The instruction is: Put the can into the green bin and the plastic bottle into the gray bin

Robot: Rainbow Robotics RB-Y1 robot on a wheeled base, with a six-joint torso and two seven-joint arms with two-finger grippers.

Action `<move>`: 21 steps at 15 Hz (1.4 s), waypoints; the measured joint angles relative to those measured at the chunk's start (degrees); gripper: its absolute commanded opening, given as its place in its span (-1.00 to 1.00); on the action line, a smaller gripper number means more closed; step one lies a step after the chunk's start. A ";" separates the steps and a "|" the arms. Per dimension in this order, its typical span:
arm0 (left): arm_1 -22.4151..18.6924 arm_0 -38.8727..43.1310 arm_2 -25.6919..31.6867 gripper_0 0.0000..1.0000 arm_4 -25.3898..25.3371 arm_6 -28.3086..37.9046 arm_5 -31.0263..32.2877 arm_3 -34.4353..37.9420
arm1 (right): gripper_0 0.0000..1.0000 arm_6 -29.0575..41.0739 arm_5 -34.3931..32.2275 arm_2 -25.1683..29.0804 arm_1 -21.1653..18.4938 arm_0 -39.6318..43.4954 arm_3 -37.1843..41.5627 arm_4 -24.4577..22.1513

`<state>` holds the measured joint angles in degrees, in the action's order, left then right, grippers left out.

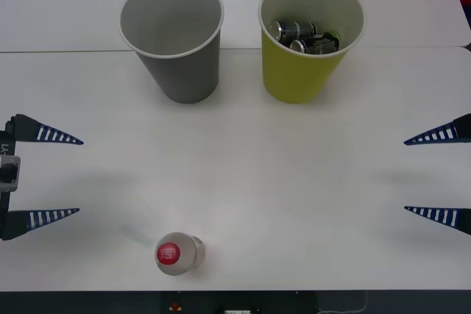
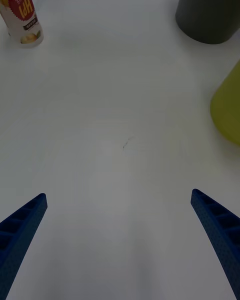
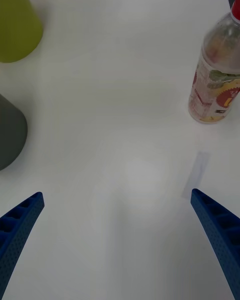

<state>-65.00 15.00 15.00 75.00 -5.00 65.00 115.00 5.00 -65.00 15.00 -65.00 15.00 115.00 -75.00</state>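
The plastic bottle point(image 1: 177, 254) is seen upright near the counter's point(image 1: 294, 182) front edge. Both bins, the gray bin point(image 1: 174, 34) and the green bin point(image 1: 309, 38), are set toward the back. Wide open and empty, the left tool point(image 1: 44, 176) and right tool point(image 1: 440, 174) are held at the side edges.

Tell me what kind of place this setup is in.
Likely a lab or test bench for a sorting drill: a plain white table holding just a gray bin, a green bin with cans inside, and one plastic bottle. Both grippers, left and right, wait open at the sides.

Front overhead; wrists low, facing inward (sharing plastic bottle point(image 1: 177, 254)).
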 measured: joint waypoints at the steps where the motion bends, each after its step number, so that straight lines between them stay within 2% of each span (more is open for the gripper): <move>1: 0.00 0.00 0.00 1.00 0.00 0.00 0.00 0.00 | 1.00 0.00 0.00 0.00 0.00 0.00 0.00 0.00; 9: 1.36 0.29 2.15 1.00 -0.38 -1.58 -1.01 -2.96 | 1.00 0.00 0.00 0.00 0.00 0.00 0.00 0.00; 12: 1.33 0.13 1.55 1.00 -1.13 -2.63 1.13 -5.64 | 1.00 0.00 0.00 0.00 0.00 0.00 0.00 0.00; 16: 0.77 -2.60 -2.89 1.00 -5.14 -8.49 4.27 -11.06 | 1.00 0.00 0.00 0.00 0.00 0.00 0.00 0.00; 21: -1.24 -7.96 -11.85 1.00 -12.03 -16.85 6.40 -20.23 | 1.00 0.00 0.00 0.00 0.00 0.00 0.00 0.00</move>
<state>-66.24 7.04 3.15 62.97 -21.85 71.40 94.77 5.00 -65.00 15.00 -65.00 15.00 115.00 -75.00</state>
